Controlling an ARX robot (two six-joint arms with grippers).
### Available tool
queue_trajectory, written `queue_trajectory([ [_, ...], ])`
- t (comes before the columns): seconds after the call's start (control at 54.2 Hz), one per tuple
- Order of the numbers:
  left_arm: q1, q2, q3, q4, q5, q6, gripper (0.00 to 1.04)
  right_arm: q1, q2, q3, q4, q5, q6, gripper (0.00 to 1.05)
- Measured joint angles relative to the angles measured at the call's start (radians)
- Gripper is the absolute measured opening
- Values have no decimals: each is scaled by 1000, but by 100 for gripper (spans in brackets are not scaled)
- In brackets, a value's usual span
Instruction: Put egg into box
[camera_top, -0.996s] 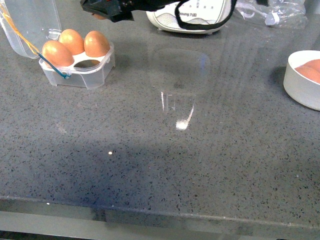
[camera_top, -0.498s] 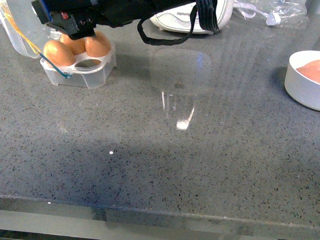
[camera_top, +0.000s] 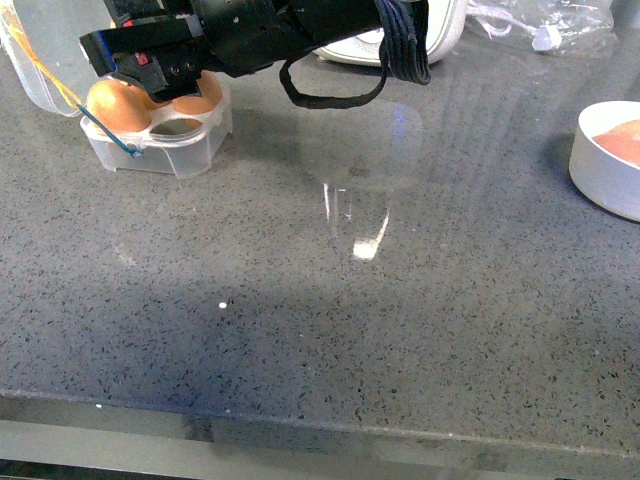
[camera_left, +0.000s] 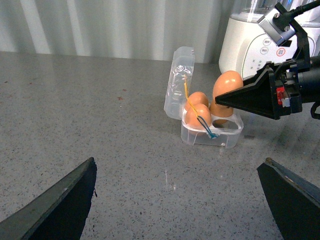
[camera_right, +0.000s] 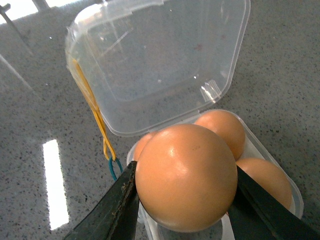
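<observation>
My right gripper (camera_right: 184, 197) is shut on the egg (camera_right: 186, 170), a smooth orange-brown egg held between both fingers just above the box (camera_right: 280, 200). The clear four-cell case has its domed lid (camera_right: 160, 65) open and a yellow and blue loop (camera_right: 106, 145) hanging at its side. Three brown eggs sit in its cells. In the front view the right gripper (camera_top: 160, 72) hovers over the box (camera_top: 165, 142) at the far left and hides the held egg. The left wrist view shows the egg (camera_left: 227, 86) directly over the box (camera_left: 212, 134). My left gripper (camera_left: 180, 200) is open and empty, low over the counter.
A round white bowl (camera_top: 600, 165) with more eggs stands at the right edge. A white appliance (camera_top: 440, 30) and a clear plastic bag (camera_top: 545, 25) are at the back. The grey speckled counter (camera_top: 330, 300) ends at a front edge.
My right arm has moved left and down with the egg, from the back of the counter to right over the box. The bowl and the box have not moved.
</observation>
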Motion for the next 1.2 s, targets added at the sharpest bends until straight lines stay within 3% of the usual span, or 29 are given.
queue_trajectory([
  [0.461, 0, 0, 0, 0, 0, 0, 98, -2, 0, -32, -26, -3, -42, 42],
  [0.59, 0, 0, 0, 0, 0, 0, 98, -2, -2, -41, -28, -10, -49, 60],
  [0.719, 0, 0, 0, 0, 0, 0, 98, -3, -27, -53, -34, -19, -58, 89],
  [0.793, 0, 0, 0, 0, 0, 0, 98, -5, -48, -62, -34, -22, -58, 99],
  [1.07, 0, 0, 0, 0, 0, 0, 98, -19, -172, -151, 15, -22, -49, 97],
  [1.199, 0, 0, 0, 0, 0, 0, 98, -70, -275, -239, 51, 111, -23, 97],
])
